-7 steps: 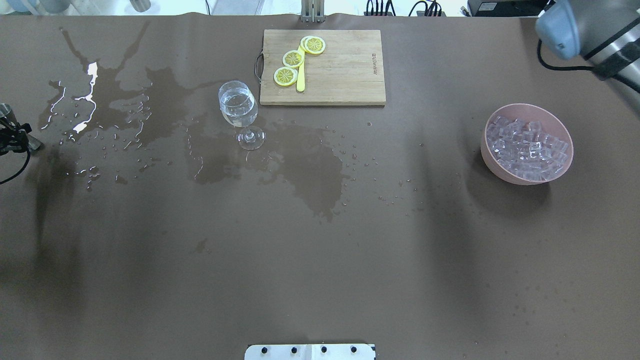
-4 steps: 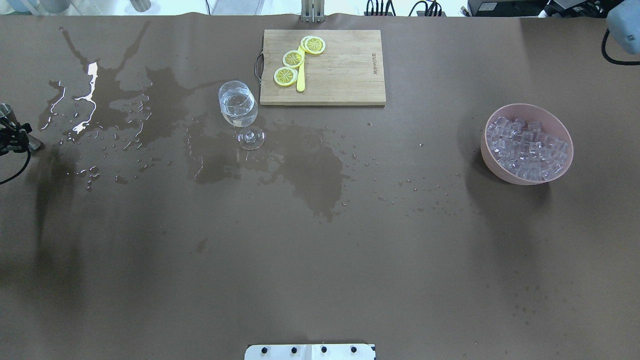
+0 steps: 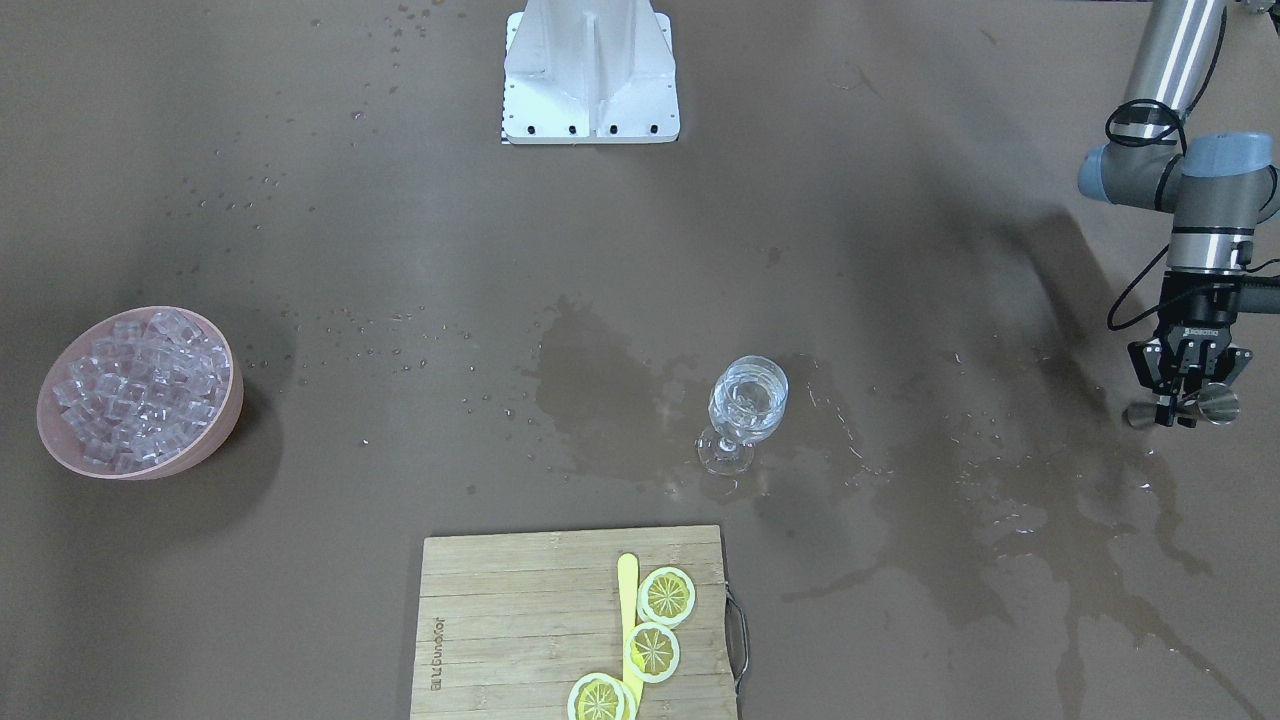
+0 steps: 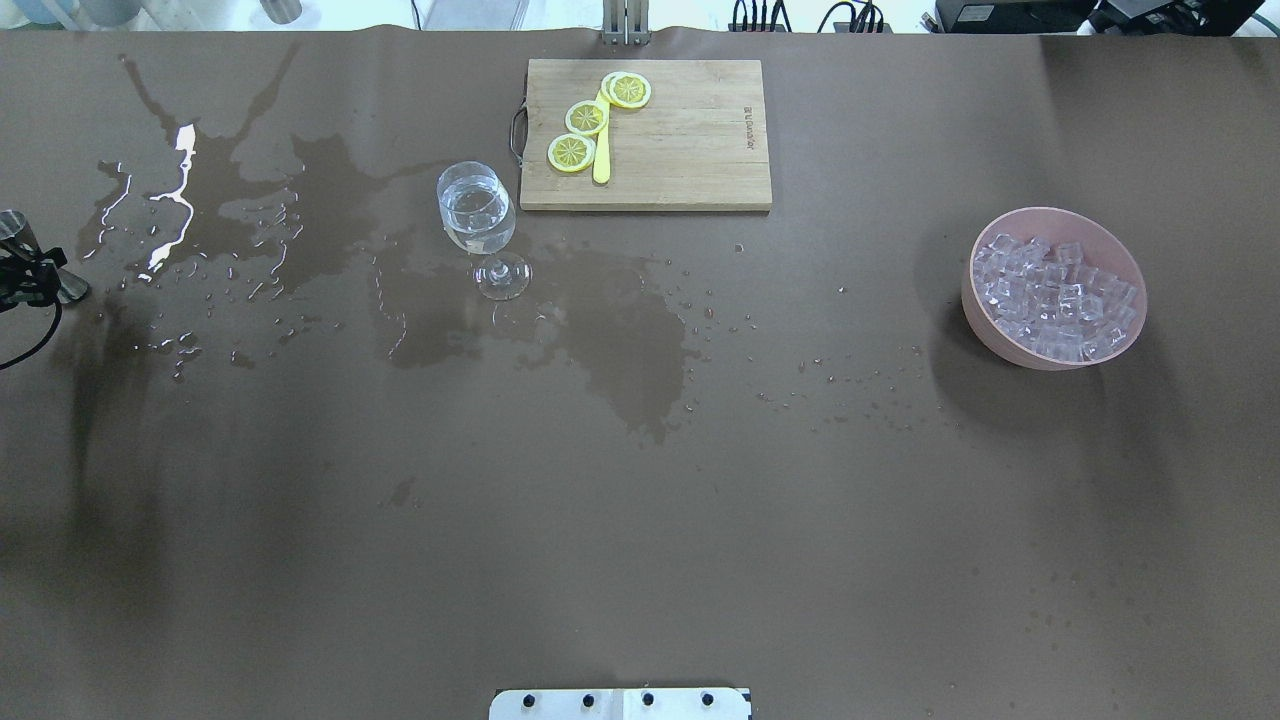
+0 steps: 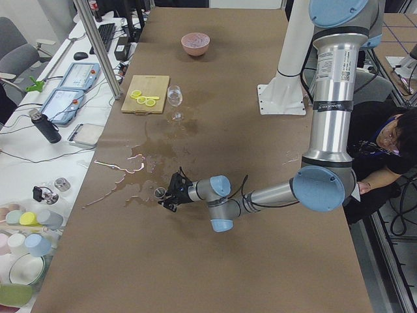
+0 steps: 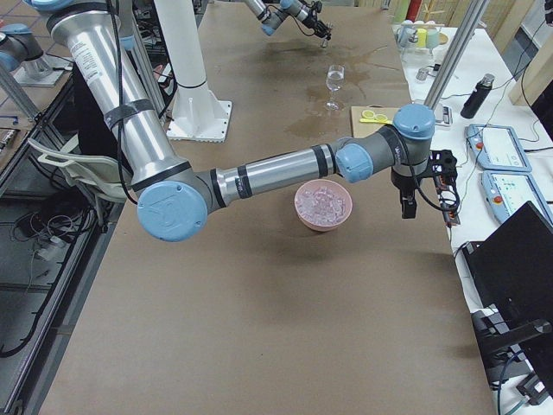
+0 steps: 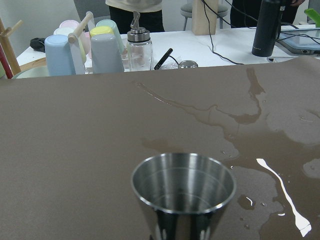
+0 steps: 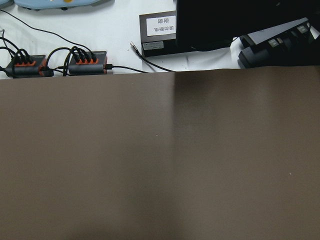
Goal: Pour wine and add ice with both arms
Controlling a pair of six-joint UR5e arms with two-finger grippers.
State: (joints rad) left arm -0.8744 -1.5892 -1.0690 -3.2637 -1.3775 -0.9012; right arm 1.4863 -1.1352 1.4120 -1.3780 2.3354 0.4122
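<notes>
A wine glass (image 4: 477, 212) with clear wine in it stands left of centre, but right of centre in the front view (image 3: 748, 398). Ice cubes (image 4: 1055, 292) fill a pink bowl (image 4: 975, 318) at the right; the bowl (image 3: 225, 425) sits at the left of the front view. My left gripper (image 3: 1180, 410) is opening around a steel measuring cup (image 7: 183, 200) low over the table's left end (image 4: 25, 275); the cup looks empty inside. My right gripper (image 6: 408, 206) hangs beyond the bowl at the table's far edge, seen only from the side; I cannot tell if it is open.
Spilled liquid (image 4: 610, 330) darkens the table around the glass and pools at the left (image 4: 180, 200). A wooden board (image 4: 690, 140) with lemon slices (image 4: 587, 117) and a yellow knife lies behind the glass. The white mount (image 3: 590, 70) is at the robot's side.
The right arm has drawn out of the overhead view at the upper right. The left gripper with the cup has barely moved.
</notes>
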